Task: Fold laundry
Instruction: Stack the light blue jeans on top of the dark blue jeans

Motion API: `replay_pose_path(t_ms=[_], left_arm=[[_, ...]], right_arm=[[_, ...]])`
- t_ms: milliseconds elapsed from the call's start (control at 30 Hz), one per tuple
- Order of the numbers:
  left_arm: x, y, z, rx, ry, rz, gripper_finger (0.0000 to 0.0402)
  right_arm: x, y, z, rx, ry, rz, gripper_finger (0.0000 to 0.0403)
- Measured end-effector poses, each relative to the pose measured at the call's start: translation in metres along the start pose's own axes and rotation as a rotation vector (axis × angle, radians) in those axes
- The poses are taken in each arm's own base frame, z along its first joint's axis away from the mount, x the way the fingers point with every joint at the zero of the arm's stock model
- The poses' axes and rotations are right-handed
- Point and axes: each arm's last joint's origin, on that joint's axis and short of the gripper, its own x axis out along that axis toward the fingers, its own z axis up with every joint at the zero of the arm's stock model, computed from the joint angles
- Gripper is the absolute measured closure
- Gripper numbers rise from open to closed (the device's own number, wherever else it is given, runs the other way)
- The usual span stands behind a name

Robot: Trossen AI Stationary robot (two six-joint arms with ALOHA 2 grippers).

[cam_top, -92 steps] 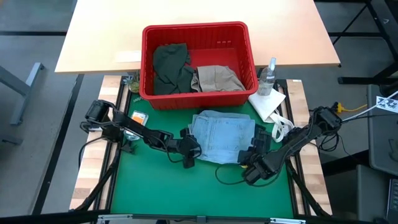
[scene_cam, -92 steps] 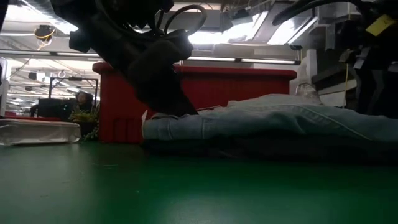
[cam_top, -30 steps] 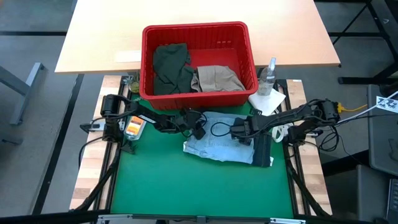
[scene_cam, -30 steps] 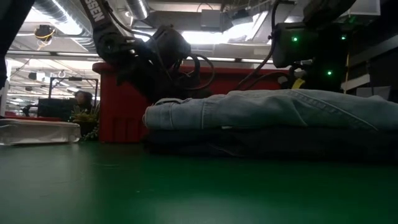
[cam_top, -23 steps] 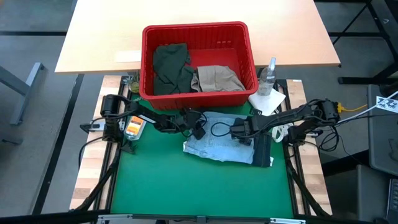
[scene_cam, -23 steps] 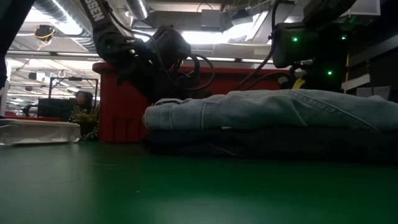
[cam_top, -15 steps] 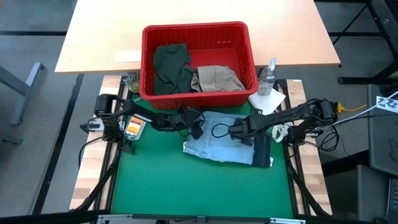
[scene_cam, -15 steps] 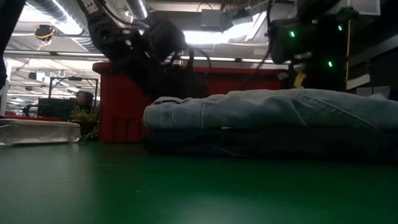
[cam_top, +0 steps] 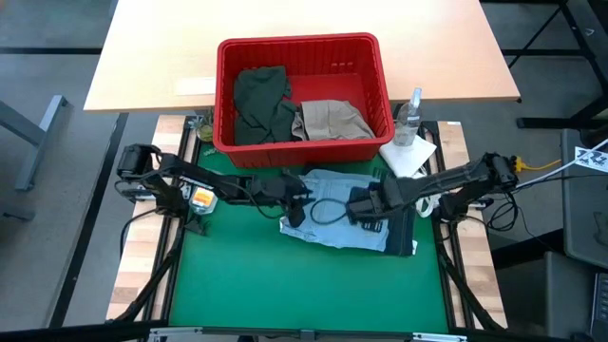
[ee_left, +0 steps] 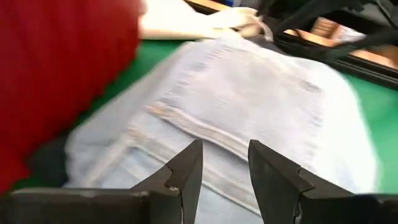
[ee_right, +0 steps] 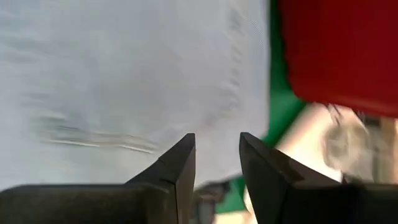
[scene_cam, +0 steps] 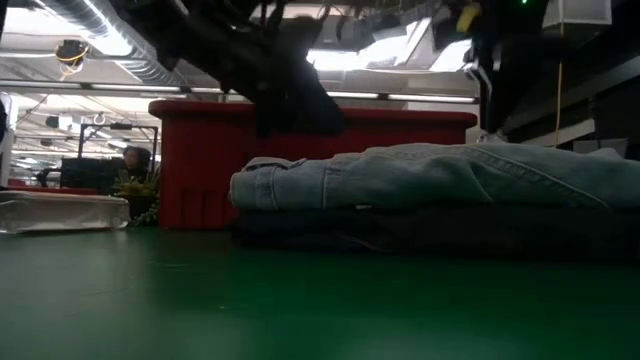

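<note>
Both grippers hang over the folded light jeans (cam_top: 334, 220), left gripper (ee_left: 225, 163) and right gripper (ee_right: 217, 155) each with fingers slightly parted, empty, denim just beyond their tips.

Soft light blue denim (cam_top: 337, 214) on matt green mat (cam_top: 285, 285)

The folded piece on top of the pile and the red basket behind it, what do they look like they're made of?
The folded top piece looks like light blue denim: soft woven cloth, matte and faded, with stitched seams and a waistband edge visible in the low view. The red basket looks like moulded plastic: rigid, evenly coloured walls with a fine slotted pattern, slightly glossy.
</note>
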Motion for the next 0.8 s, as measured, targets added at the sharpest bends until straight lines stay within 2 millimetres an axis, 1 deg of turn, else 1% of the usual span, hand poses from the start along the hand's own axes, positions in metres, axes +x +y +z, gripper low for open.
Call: replay_pose_path(t_ms=[200, 300, 400, 500, 567, 667, 800], left_arm=[[-0.009, -0.029, -0.010, 0.040, 0.022, -0.099, 0.0278], [-0.015, -0.042, -0.015, 0.060, 0.028, -0.137, 0.0278], [-0.019, -0.051, -0.020, 0.084, 0.023, -0.135, 0.0278], [-0.018, -0.057, -0.028, 0.128, 0.031, -0.087, 0.0278], [-0.014, -0.057, -0.036, 0.144, 0.052, -0.049, 0.0278], [-0.005, -0.054, -0.050, 0.168, 0.103, -0.006, 0.0278], [0.008, -0.050, -0.069, 0.197, 0.172, 0.029, 0.0278]], right_arm=[[-0.015, 0.033, 0.000, -0.055, -0.157, 0.073, 0.0276], [-0.017, 0.049, 0.001, -0.072, -0.223, 0.076, 0.0276], [-0.015, 0.061, 0.004, -0.084, -0.271, 0.042, 0.0276], [-0.006, 0.070, 0.007, -0.100, -0.258, 0.014, 0.0276], [0.003, 0.076, 0.010, -0.115, -0.228, -0.004, 0.0276], [0.019, 0.083, 0.015, -0.131, -0.174, -0.027, 0.0276], [0.043, 0.095, 0.021, -0.158, -0.073, 0.004, 0.0276]])
